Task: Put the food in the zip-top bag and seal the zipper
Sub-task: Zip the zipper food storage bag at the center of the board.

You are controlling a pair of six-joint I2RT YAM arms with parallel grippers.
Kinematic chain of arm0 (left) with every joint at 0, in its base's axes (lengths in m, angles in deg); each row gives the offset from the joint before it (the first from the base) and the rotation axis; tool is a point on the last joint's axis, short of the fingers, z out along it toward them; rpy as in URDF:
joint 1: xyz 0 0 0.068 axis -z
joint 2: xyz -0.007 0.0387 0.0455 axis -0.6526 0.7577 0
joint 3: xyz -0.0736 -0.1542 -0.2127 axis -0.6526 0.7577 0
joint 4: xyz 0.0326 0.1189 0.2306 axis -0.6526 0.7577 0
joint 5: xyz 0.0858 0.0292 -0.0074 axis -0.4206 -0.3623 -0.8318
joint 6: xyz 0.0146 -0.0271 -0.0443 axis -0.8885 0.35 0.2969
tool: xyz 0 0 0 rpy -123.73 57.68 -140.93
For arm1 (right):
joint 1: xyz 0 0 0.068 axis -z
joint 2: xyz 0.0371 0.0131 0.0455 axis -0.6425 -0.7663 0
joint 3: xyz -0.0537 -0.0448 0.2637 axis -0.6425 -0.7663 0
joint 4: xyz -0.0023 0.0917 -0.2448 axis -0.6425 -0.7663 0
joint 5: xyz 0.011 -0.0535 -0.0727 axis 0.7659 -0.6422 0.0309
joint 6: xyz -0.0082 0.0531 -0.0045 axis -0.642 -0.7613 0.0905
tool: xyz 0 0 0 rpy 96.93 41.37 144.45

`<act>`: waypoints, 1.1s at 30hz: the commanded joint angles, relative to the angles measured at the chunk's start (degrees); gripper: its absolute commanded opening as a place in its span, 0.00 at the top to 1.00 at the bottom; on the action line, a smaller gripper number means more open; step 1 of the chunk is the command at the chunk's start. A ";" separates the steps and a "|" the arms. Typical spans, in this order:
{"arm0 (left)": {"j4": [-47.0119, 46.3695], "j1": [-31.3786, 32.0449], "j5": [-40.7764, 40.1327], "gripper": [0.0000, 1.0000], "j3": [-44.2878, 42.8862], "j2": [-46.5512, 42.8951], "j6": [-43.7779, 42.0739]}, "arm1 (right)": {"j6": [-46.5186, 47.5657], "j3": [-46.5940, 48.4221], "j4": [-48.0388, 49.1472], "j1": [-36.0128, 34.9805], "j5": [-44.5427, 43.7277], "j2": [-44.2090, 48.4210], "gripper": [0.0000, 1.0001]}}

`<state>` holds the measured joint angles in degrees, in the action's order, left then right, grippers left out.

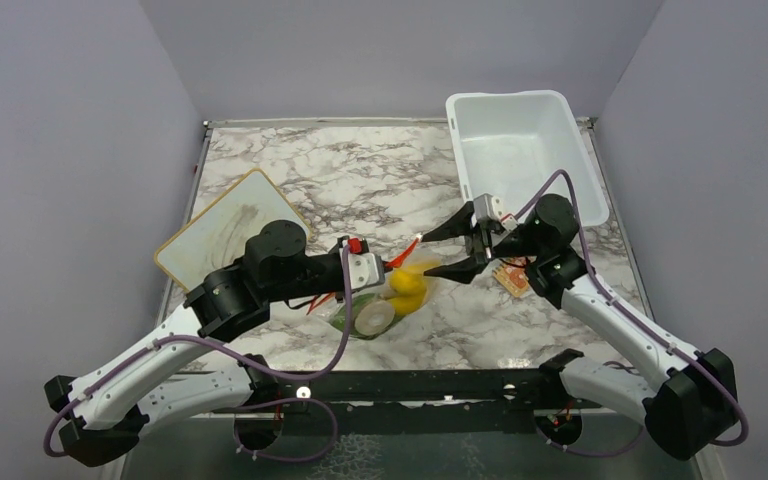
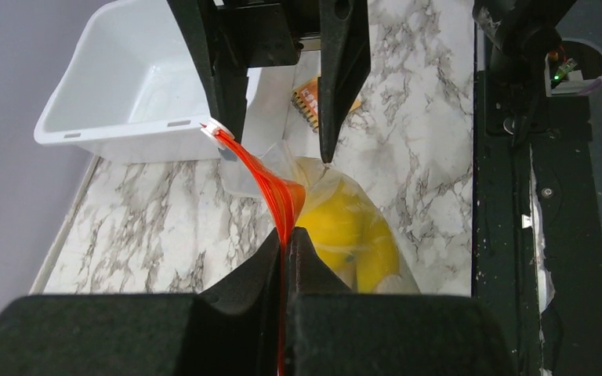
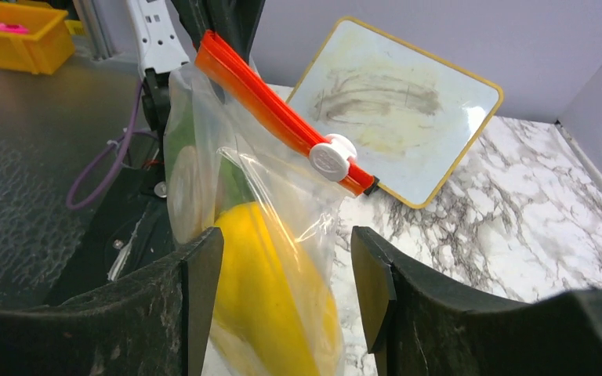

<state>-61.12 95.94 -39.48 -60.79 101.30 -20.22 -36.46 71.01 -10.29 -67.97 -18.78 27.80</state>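
The clear zip-top bag hangs by its red-orange zipper. My left gripper is shut on that strip. Inside the bag lie yellow food, a dark-green leaf and a round beige piece. A white slider sits at the zipper's far end, right by one finger of my right gripper. That gripper is open, and in its own view the bag and a yellow fruit hang between its fingers without being pinched.
A white tub stands at the back right. A white board with a yellow rim lies at the left. A small orange patterned square rests on the marble under the right wrist.
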 commanded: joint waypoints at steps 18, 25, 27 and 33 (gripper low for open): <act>-4.34 -0.08 7.40 1.00 1.35 -2.30 -4.04 | -27.52 -2.94 34.84 0.23 5.96 -9.21 0.40; -5.16 -0.07 7.03 1.00 2.26 -2.12 -4.21 | -33.91 -3.82 43.66 -0.71 5.86 -11.52 0.56; -5.53 -0.07 7.19 1.00 2.59 -2.16 -4.28 | -34.43 -3.94 44.72 -1.10 5.69 -11.95 0.56; -6.06 -0.03 8.64 1.00 3.11 -2.13 -4.83 | -34.37 -3.66 45.77 -1.95 6.15 -13.38 0.52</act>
<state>-63.03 95.94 -33.53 -57.49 100.07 -23.98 -69.55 67.64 31.30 -69.30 -13.98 15.45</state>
